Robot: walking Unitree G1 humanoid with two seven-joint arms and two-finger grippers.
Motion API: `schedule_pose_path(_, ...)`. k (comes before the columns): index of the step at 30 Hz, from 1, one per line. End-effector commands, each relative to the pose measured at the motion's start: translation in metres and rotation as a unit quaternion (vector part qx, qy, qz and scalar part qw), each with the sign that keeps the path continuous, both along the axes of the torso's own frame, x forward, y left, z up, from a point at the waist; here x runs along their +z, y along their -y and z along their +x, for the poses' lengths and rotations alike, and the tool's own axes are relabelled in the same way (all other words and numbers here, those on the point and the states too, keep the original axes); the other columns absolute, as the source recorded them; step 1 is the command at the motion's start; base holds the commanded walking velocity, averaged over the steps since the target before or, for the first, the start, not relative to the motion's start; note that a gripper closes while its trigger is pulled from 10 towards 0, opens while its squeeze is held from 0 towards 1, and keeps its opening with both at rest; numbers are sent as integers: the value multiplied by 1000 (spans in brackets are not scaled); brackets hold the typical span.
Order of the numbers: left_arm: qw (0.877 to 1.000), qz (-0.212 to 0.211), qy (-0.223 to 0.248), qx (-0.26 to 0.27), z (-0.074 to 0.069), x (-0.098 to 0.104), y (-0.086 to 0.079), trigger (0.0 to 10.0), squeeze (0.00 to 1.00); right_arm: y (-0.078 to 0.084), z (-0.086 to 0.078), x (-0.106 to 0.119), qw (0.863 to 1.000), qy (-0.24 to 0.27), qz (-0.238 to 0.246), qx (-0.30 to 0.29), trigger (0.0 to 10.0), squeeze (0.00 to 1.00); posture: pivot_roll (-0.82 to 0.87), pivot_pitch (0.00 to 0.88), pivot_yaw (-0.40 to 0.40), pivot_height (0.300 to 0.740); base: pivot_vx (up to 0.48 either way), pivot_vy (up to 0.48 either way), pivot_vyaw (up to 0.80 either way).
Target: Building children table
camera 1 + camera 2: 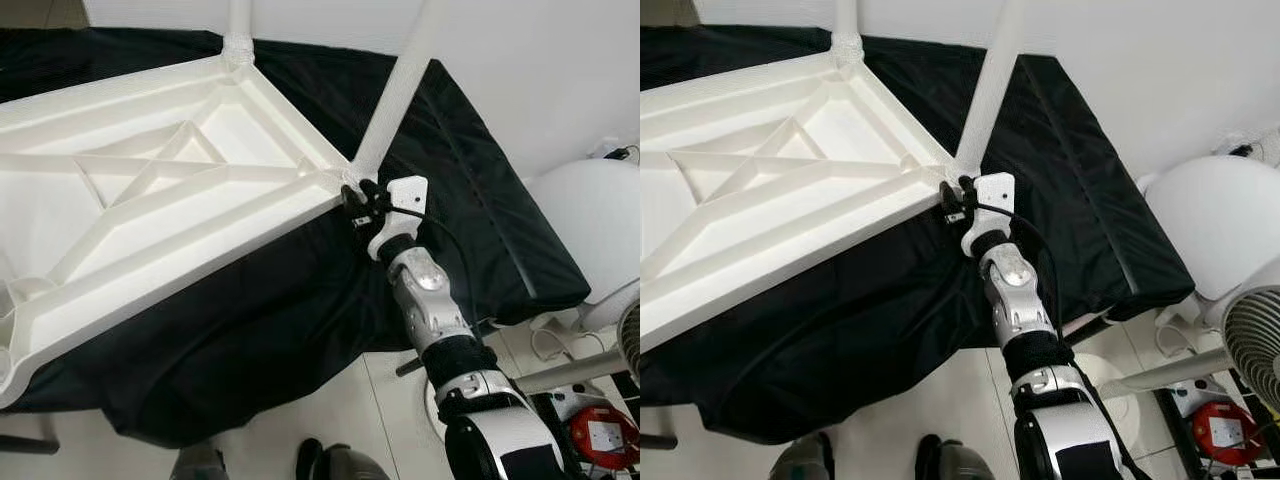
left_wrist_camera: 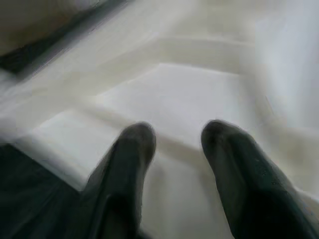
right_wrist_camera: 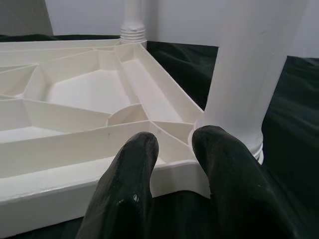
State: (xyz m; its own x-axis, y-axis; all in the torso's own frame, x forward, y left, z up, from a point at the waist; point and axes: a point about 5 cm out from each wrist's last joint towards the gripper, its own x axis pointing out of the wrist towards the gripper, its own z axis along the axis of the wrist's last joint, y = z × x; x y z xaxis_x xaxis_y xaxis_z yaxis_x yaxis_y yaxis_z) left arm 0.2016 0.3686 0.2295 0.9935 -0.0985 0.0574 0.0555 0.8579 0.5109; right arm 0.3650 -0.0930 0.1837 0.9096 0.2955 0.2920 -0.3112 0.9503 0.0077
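Table corner [image 3: 175,149] between right jaws.

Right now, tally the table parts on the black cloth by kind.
Upturned white tabletop: 1
White legs standing in its corners: 2
Total: 3 parts. The right gripper sits at the nearer leg's base.

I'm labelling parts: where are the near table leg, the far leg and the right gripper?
near table leg [image 1: 392,100], left eye view, mid-shaft.
far leg [image 3: 133,15], right wrist view, shaft above threaded base.
right gripper [image 3: 174,142], right wrist view, between fingertips.
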Motion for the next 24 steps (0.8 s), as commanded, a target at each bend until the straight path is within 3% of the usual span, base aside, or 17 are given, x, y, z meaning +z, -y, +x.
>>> schedule_pose_path(1, 998, -32, 29, 47, 4, -3, 1, 10000, 0, 8, -1, -10, 999, -21, -5, -29, 10000, 0, 298, 188, -123, 740, 0, 0, 0)
schedule_pose_path(5, 997, -70, 18, -5, 15, -16, 26, 10000, 0, 12, 1, -18, 996, -48, 3, -72, 10000, 0, 290, 190, -125, 740, 0, 0, 0)
schedule_pose_path(6, 997, -70, 18, -5, 15, -16, 26, 10000, 0, 12, 1, -18, 996, -48, 3, -72, 10000, 0, 290, 190, -125, 740, 0, 0, 0)
schedule_pose_path(8, 994, -102, 11, -32, 21, -24, 44, 10000, 0, 16, 3, -20, 994, -58, 8, -96, 10000, 0, 283, 190, -125, 740, 0, 0, 0)
schedule_pose_path(9, 994, -102, 11, -32, 21, -24, 44, 10000, 0, 16, 3, -20, 994, -58, 8, -96, 10000, 0, 283, 190, -125, 740, 0, 0, 0)
schedule_pose_path(12, 992, -115, -1, -58, 24, -31, 64, 10000, 0, 18, 4, -19, 993, -57, 4, -106, 10000, 0, 269, 195, -126, 740, 0, 0, 0)
schedule_pose_path(14, 992, -115, -1, -58, 24, -31, 64, 10000, 0, 18, 4, -19, 993, -57, 4, -106, 10000, 0, 269, 195, -126, 740, 0, 0, 0)
schedule_pose_path(16, 990, -122, -5, -69, 27, -35, 83, 10000, 0, 19, 3, -20, 992, -62, 8, -111, 10000, 0, 261, 196, -129, 740, 0, 0, 0)
schedule_pose_path(17, 990, -122, -5, -69, 27, -35, 83, 10000, 0, 19, 3, -20, 992, -62, 8, -111, 10000, 0, 261, 196, -129, 740, 0, 0, 0)
schedule_pose_path(19, 988, -133, -2, -78, 29, -34, 99, 10000, 0, 20, 3, -21, 991, -68, 15, -116, 10000, 0, 261, 199, -128, 740, 0, 0, 0)
schedule_pose_path(20, 988, -133, -2, -78, 29, -34, 99, 10000, 0, 20, 3, -21, 991, -68, 15, -116, 10000, 0, 261, 199, -128, 740, 0, 0, 0)
schedule_pose_path(21, 986, -137, 1, -92, 30, -33, 113, 10000, 0, 21, 4, -22, 990, -72, 17, -120, 10000, 0, 257, 200, -128, 740, 0, 0, 0)
schedule_pose_path(22, 986, -137, 1, -92, 30, -33, 113, 10000, 0, 21, 4, -22, 990, -72, 17, -120, 10000, 0, 257, 200, -128, 740, 0, 0, 0)
schedule_pose_path(24, 980, -164, -2, -110, 32, -32, 128, 10000, 0, 24, 6, -24, 987, -86, 31, -135, 10000, 0, 260, 201, -130, 740, 0, 0, 0)
